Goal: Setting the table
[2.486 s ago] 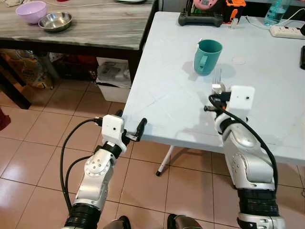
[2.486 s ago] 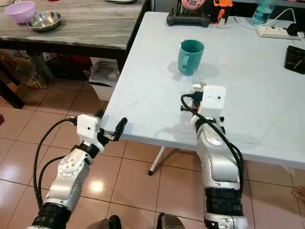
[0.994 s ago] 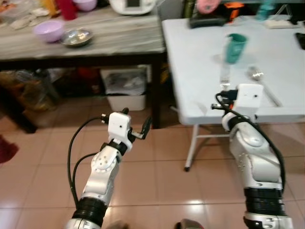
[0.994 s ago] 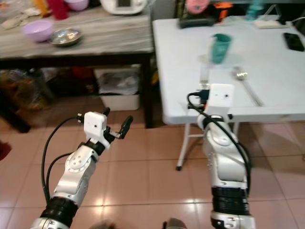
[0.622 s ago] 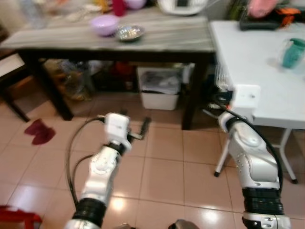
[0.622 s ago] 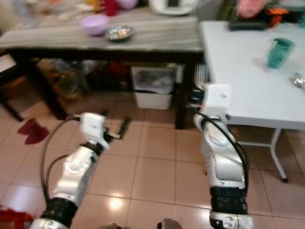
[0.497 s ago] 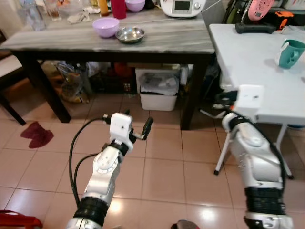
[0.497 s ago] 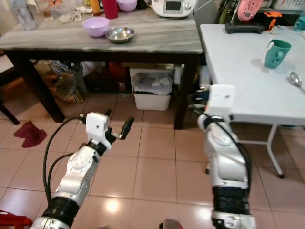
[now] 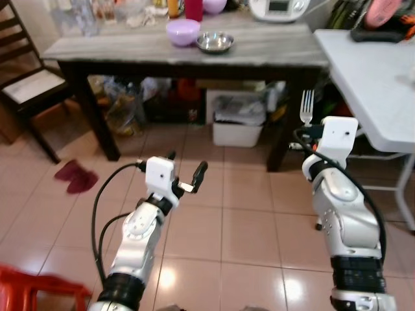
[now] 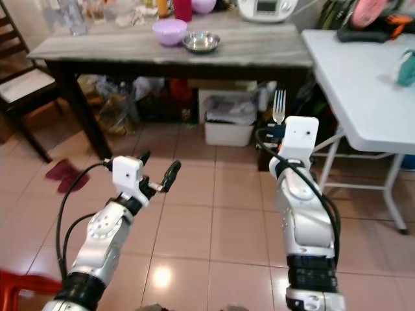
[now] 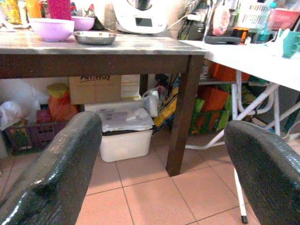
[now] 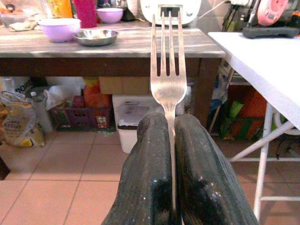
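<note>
The right gripper (image 12: 171, 154) pinches a fork (image 12: 166, 70) along most of its handle, near the dark table (image 9: 194, 52), so it could slip; left jaws are wide.

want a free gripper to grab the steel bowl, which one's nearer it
Left, I'd judge. The open left gripper is almost straight below the steel bowl, out over the floor. The right gripper is off to the bowl's right, shut on the fork.
</note>
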Tool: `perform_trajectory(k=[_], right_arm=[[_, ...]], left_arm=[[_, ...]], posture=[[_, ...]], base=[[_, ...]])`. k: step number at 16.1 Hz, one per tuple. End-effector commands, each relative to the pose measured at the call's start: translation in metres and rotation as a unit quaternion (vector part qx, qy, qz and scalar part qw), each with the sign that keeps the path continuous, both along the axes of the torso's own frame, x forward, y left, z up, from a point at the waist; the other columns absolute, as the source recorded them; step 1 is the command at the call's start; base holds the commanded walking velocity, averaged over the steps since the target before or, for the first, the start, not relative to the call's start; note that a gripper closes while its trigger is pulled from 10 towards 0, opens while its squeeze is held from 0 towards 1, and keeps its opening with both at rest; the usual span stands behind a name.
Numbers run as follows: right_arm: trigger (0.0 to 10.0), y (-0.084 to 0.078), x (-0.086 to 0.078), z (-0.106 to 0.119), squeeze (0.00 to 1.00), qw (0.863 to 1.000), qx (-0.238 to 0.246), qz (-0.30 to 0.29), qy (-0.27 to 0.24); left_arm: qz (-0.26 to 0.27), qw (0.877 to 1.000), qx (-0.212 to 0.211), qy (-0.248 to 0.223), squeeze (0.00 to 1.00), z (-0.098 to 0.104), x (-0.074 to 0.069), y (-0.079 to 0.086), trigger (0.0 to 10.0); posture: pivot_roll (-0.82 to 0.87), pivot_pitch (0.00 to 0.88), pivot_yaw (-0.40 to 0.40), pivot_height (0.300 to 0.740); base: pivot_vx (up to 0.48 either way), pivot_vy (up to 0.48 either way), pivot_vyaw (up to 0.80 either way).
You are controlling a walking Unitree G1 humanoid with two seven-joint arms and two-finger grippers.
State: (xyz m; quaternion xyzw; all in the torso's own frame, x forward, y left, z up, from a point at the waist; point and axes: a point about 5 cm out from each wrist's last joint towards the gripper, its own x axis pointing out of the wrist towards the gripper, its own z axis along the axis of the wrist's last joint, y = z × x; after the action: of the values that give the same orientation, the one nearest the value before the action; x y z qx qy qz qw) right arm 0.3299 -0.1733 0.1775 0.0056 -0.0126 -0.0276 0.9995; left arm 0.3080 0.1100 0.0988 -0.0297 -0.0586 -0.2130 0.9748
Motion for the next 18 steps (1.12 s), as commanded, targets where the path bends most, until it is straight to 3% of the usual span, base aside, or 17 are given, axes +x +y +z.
perform_trajectory(k=[1, 12, 15, 18], right_arm=[[10.0, -0.0033, -0.0002, 0.0056, 0.00, 1.000, -0.002, -0.009, -0.011], [10.0, -0.0019, 0.0003, 0.0073, 0.00, 1.000, -0.009, -0.001, -0.014], [10.0, -0.0020, 0.0006, 0.0076, 0.00, 1.000, -0.010, 0.002, -0.015], [10.0, -0.0020, 0.0002, 0.0066, 0.00, 1.000, -0.008, 0.003, -0.014]], left_arm=[[-0.002, 1.000, 0.000, -0.007, 0.00, 0.0047, 0.0014, -0.0005, 10.0], [-0.015, 1.000, -0.011, -0.003, 0.00, 0.0044, -0.0002, -0.0061, 10.0], [-0.015, 1.000, -0.012, -0.002, 0.00, 0.0043, 0.0002, -0.0076, 10.0], [-0.015, 1.000, -0.013, -0.001, 0.00, 0.0037, -0.0002, -0.0089, 10.0]], posture=[[-0.23, 0.098, 0.002, 0.740], [-0.23, 0.100, -0.003, 0.740], [-0.23, 0.099, -0.007, 0.740], [-0.23, 0.098, -0.007, 0.740]], base=[[0.296, 0.000, 0.00], [0.333, 0.000, 0.00], [0.334, 0.000, 0.70], [0.322, 0.000, 0.00]])
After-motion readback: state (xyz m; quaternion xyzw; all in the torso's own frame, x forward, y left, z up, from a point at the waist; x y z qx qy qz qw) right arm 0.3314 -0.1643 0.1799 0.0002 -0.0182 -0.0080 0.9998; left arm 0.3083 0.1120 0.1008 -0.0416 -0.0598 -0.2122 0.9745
